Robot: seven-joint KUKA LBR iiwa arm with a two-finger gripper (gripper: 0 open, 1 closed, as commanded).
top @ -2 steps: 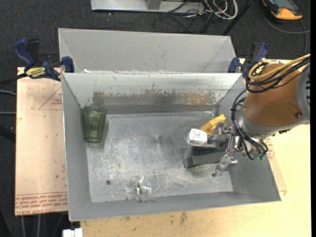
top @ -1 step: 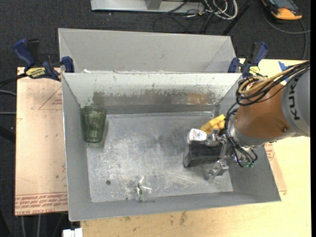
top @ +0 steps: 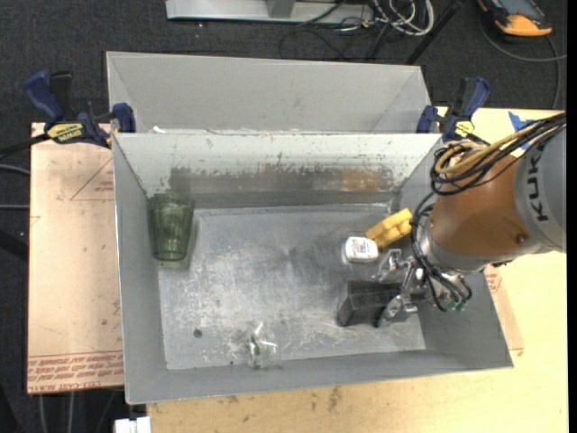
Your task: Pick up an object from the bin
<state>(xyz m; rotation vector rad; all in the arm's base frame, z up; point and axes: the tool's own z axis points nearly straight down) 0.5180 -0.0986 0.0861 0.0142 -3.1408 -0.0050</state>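
1. The grey metal bin [top: 135, 242] has sloped walls and a scuffed, mostly bare floor, with three of its few things close together at the right.
2. The arm [top: 478, 219] comes in over the bin's right wall. Its rounded orange-brown cover hangs above the right-hand part of the floor, and a bundle of dark cables loops across its top. The wrist leans down and to the left, towards the lower right of the floor.
3. The gripper [top: 399, 289] sits low at the end of that wrist, a cluster of metal parts and small wires just under the cover. It is right at the right-hand end of a black block. Whether the claw is open or closed cannot be told, because the cover and wires crowd it, and nothing can be seen gripped in it.
4. A green translucent cup [top: 171, 228] stands against the left wall near the far left corner, well apart from the arm.
5. The black block [top: 363, 305] lies flat on the floor at the lower right, a dark boxy piece. It is the thing nearest the claw, and its right end meets the metal parts.
6. A yellow piece [top: 389, 228] lies tilted near the back wall, partly tucked under the edge of the cover.
7. A small white and silver item [top: 361, 249] rests just below and to the left of the yellow piece and above the block.
8. A small pale crumpled scrap [top: 257, 345] lies near the front wall, left of centre.
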